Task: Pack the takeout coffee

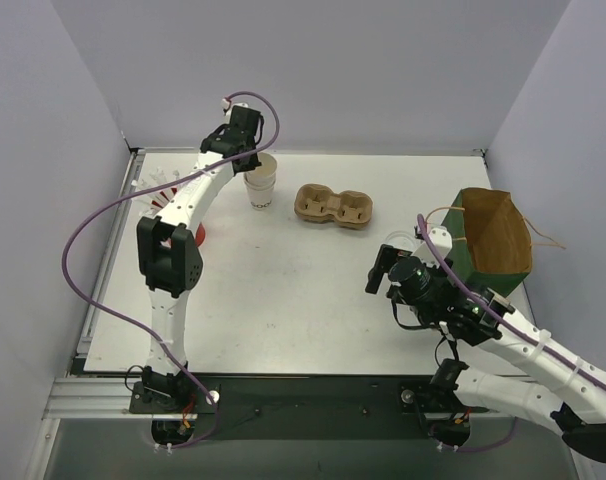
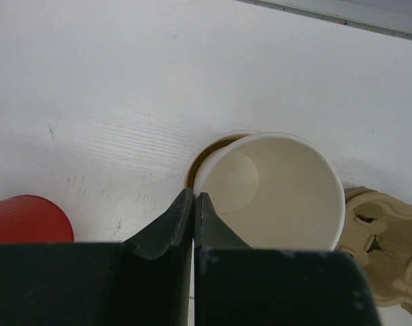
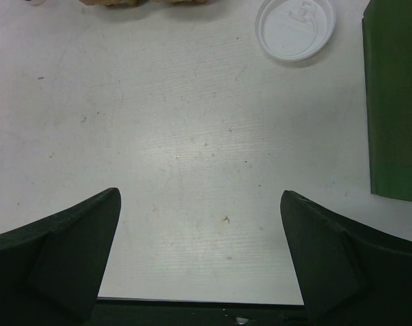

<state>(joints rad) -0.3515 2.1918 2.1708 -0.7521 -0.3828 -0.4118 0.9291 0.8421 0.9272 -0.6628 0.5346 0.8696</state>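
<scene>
The cup (image 2: 274, 190) stands upright at the far left of the surface (image 1: 283, 300), white and empty inside. A second rim shows just behind its left edge; whether that is another cup under it I cannot tell. The left pincer (image 2: 194, 200) is over the cup's left rim, narrowed to a thin slit, and the cup's wall seems pinched in that slit. The carrier (image 1: 333, 205) lies just right of the cup, apart from it, both wells bare. A red cup (image 2: 26, 217) sits to the cup's left, near the left arm. Well apart at the right, the right pincer (image 3: 199, 197) hangs wide above bare surface, gripping nothing. Beyond it lies a flat lid (image 3: 294, 27), beside a green bag (image 1: 493, 235).
</scene>
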